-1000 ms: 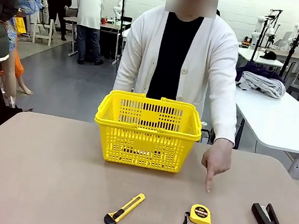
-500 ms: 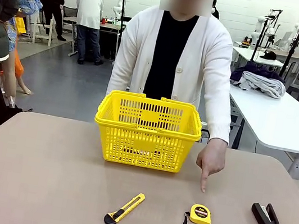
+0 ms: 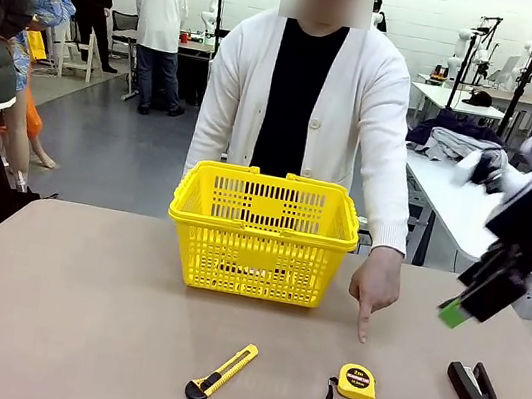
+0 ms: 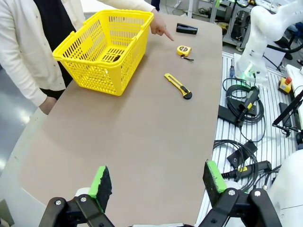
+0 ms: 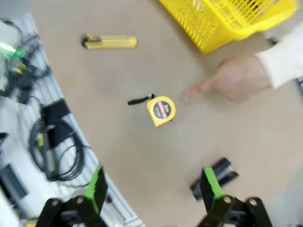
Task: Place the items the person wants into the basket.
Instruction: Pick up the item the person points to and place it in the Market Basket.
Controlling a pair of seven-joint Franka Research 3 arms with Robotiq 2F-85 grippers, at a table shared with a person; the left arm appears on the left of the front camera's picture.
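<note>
1. Yellow-and-black tape measure [image 3: 356, 383]: flat on the tabletop [image 3: 76, 311], toward the robot's edge, between the yellow-and-black utility knife [image 3: 220, 372] and the black stapler [image 3: 478, 395], apart from both.
2. Person's hand [image 3: 375, 288]: index finger aimed down at the tape measure, fingertip near it, not touching.
3. Yellow basket [image 3: 256, 264]: upright on the far middle of the tabletop, right in front of the person [image 3: 308, 95] in a white cardigan. Something dark at its bottom behind the lattice, too hidden to name.
4. Right tool [image 5: 154, 185]: spread wide, holding nothing, up in the air over the robot's right part of the tabletop, above the stapler and beside the pointing hand; tape measure ahead of its fingers in the right wrist view.
5. Left tool [image 4: 158, 182]: spread wide, holding nothing, high over the robot's left end of the tabletop, well apart from basket, knife and tape measure.
</note>
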